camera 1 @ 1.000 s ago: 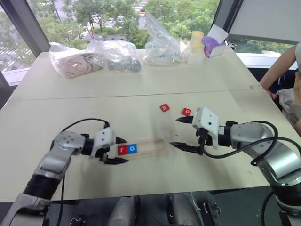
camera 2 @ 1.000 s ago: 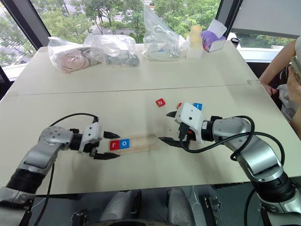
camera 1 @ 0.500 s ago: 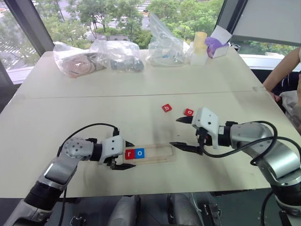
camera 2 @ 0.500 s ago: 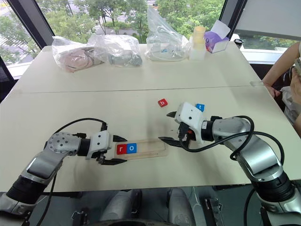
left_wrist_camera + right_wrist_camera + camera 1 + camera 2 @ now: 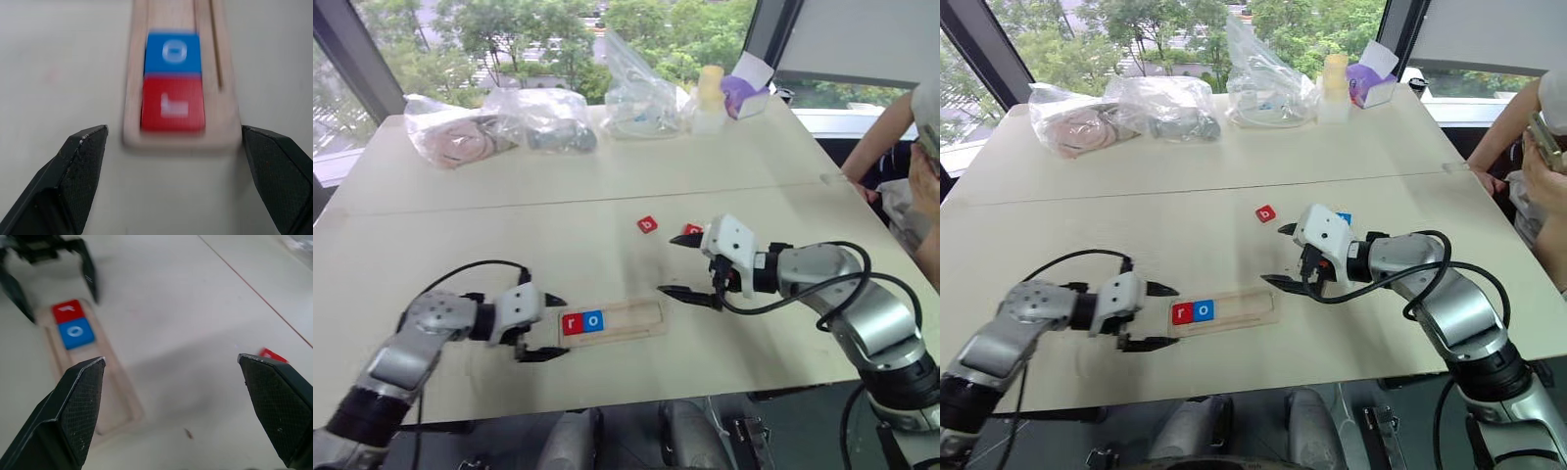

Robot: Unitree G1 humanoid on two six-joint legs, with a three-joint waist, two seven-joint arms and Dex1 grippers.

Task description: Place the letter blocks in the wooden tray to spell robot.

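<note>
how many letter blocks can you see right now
5: red r block and blue o block side by side in the wooden tray; red b block on the table; a red block and a blue block partly hidden behind the right gripper.

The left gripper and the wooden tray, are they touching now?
Apart. In the left wrist view, the left gripper stands open around the near end of the wooden tray, with a fingertip on either side.
</note>
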